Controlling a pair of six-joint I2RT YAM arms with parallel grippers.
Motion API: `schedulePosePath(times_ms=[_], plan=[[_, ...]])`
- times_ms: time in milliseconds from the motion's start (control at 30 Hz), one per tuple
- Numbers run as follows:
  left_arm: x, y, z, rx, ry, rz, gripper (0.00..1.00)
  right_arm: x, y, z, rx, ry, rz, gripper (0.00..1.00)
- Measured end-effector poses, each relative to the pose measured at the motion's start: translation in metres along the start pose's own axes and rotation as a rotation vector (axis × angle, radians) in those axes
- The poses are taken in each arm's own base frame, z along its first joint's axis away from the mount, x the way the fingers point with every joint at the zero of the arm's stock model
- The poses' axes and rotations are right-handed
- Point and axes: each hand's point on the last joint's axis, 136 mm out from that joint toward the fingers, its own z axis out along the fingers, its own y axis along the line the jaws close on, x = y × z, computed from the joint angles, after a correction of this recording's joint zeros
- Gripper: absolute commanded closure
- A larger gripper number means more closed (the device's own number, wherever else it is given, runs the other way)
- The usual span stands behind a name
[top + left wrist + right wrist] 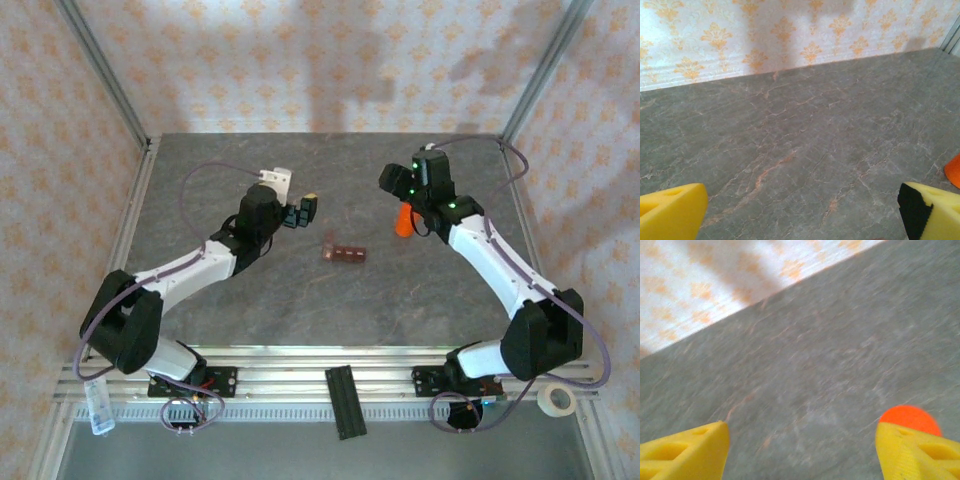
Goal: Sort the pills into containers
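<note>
Four o'clock off my left gripper (800, 215): strip (343, 253); both jaws open, empty.
Likely light, rigid; pinch long sides.

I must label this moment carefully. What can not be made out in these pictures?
- Pills: too small to see in the containers, top view.
- Orange object: right wrist view, blurred, partly behind a yellow finger.
- Orange shape: left wrist view, cut off by the right edge.
</note>
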Motion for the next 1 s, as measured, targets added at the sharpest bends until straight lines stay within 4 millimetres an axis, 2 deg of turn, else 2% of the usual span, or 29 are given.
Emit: schedulePosePath(times_ms=[233,367,567,667,767,833,900,933,1000], plan=[[0.017,-0.003,0.027,-0.012,0.09,0.019,0.02,0.059,0.009,-0.006,-0.098,0.263,-0.06,0.24],[0.027,-0.005,0.042,-0.018,0.149,0.017,0.09,0.097,0.004,-0.003,-0.086,0.382,-0.101,0.25],[0.035,-0.009,0.063,-0.026,0.234,0.0,0.23,0.153,-0.015,0.018,-0.015,0.551,-0.144,0.26],[0.038,-0.013,0.066,-0.013,0.267,-0.008,0.39,0.17,-0.022,0.028,0.017,0.601,-0.159,0.26],[0.043,-0.014,0.065,-0.006,0.297,-0.014,0.6,0.181,-0.028,0.035,0.042,0.632,-0.172,0.27],[0.047,-0.016,0.066,0.002,0.316,-0.014,0.81,0.187,-0.033,0.04,0.061,0.647,-0.176,0.27],[0.051,-0.016,0.067,0.006,0.336,-0.008,0.96,0.19,-0.036,0.043,0.075,0.655,-0.177,0.27],[0.053,-0.017,0.067,0.007,0.343,-0.009,1.0,0.191,-0.037,0.044,0.079,0.658,-0.178,0.27],[0.056,-0.018,0.068,0.014,0.357,-0.012,1.0,0.194,-0.04,0.047,0.088,0.665,-0.179,0.27]])
